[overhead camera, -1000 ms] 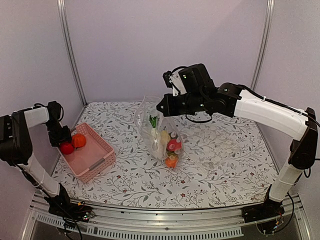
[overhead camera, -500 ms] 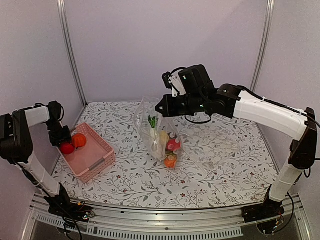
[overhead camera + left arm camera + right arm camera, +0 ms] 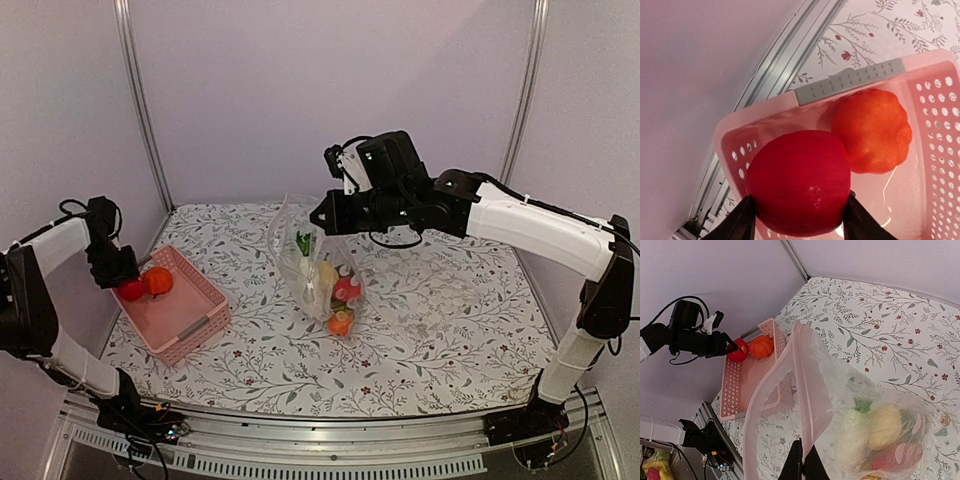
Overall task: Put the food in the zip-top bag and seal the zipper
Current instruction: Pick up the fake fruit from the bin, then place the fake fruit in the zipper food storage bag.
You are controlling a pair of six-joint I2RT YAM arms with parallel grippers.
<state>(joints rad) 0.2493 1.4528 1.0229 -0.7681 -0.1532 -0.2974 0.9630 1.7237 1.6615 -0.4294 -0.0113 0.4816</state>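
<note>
Since a second ago the left gripper (image 3: 122,280) has drawn up and back a little, the red fruit (image 3: 131,291) going with it. The right gripper (image 3: 322,215) and the bag (image 3: 300,250) look unchanged.

The flowered table (image 3: 450,330) carries everything. The bag stands upright near the table's middle, hung by its rim. The pink basket (image 3: 190,320) sits at the table's left side.

Right gripper: fingers pressed together on the zipper (image 3: 807,385), holding the mouth up.

Left gripper: fingers set on either side of the red fruit and touching it, over the basket's far corner. Whether the fruit clears the basket floor cannot be told.

Food (image 3: 335,290) lies heaped in the bag's bottom: a white piece with green leaves, then yellow, red and orange pieces. An orange fruit (image 3: 157,281) rests in the basket, touching the red one.
</note>
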